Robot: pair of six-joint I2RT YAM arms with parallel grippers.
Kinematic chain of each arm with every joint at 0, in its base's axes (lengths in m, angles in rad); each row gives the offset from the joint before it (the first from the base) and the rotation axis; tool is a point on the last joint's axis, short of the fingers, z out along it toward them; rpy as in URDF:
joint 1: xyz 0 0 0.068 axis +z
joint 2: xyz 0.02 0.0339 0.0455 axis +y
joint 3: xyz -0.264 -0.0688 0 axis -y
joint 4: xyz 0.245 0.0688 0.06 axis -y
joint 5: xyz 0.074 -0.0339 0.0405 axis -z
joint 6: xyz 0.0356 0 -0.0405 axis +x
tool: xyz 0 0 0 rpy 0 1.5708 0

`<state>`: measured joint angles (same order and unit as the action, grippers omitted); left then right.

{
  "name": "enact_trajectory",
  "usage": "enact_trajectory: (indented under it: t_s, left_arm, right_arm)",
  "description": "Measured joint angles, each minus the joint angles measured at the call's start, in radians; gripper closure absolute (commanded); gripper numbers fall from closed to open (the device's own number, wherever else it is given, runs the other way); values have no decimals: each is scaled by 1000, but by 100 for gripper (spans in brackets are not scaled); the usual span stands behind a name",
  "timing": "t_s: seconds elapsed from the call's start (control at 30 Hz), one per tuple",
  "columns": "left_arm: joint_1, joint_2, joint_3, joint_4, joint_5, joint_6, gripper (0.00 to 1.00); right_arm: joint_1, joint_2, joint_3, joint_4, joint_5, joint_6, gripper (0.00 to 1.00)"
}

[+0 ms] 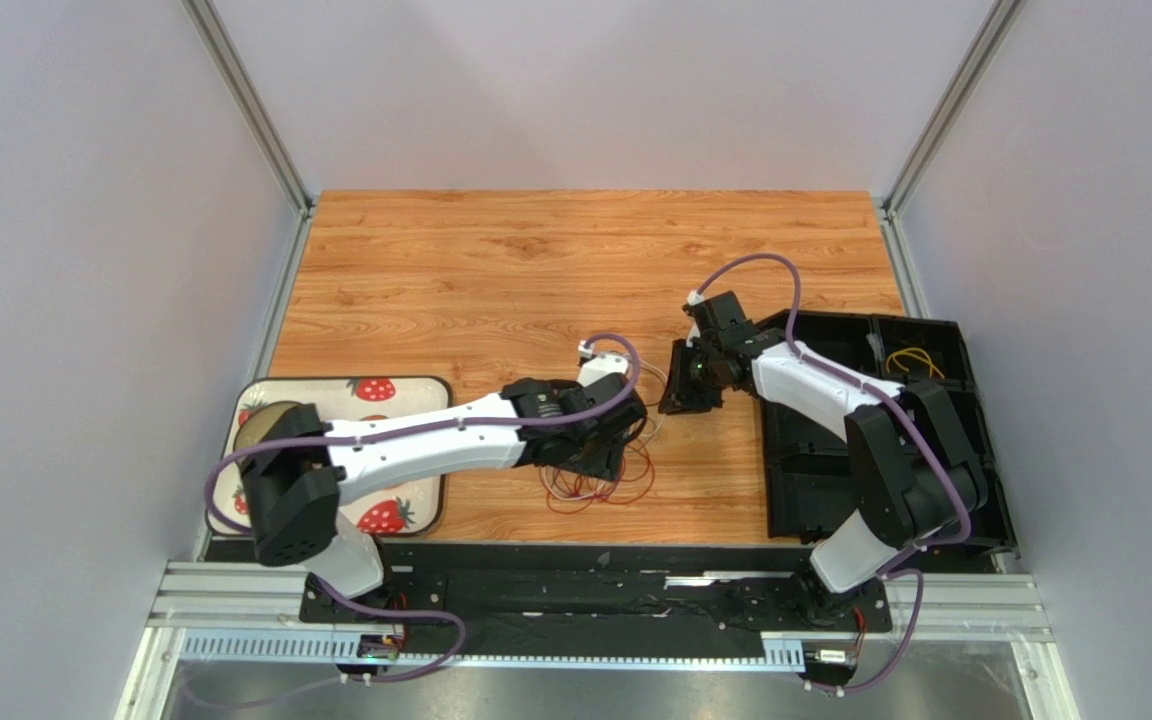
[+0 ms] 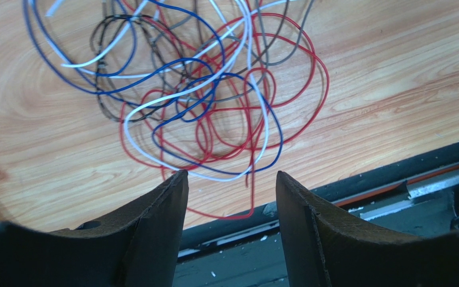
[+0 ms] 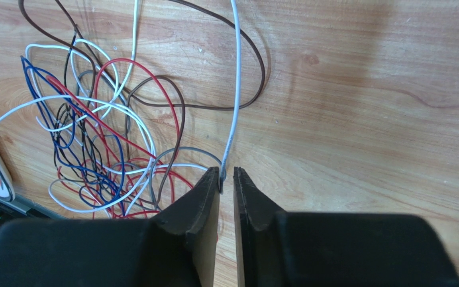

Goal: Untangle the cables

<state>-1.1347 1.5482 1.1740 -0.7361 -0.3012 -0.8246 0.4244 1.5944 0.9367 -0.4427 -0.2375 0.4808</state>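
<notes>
The cables (image 1: 597, 483) lie in a tangled heap of red, blue, white, grey and dark loops near the table's front edge. My left gripper (image 1: 608, 438) hovers over the heap, open and empty; in the left wrist view (image 2: 229, 176) red, blue and white loops (image 2: 214, 101) lie just beyond its fingertips. My right gripper (image 1: 683, 396) is to the right of the heap. In the right wrist view it (image 3: 226, 174) is closing on a pale grey cable (image 3: 235, 89) that runs straight away from the tips. The tangle (image 3: 94, 149) lies to its left.
A black compartment tray (image 1: 838, 450) stands at the right with a yellow cable (image 1: 913, 362) in its far cell. A strawberry-print plate (image 1: 387, 393) sits at the left. The black front rail (image 2: 363, 179) borders the table. A brown cable (image 3: 256, 60) loops beside the pale one.
</notes>
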Motion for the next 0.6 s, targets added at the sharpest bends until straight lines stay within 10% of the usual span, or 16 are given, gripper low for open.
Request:
enact_trajectory:
  t_s: [0.37, 0.6]
  left_arm:
    - [-24, 229, 122, 1, -35, 4, 46]
    - [-24, 314, 130, 8, -51, -2, 100]
  right_arm:
    - [0, -16, 26, -27, 4, -15, 100]
    - [0, -165, 82, -118, 12, -31, 100]
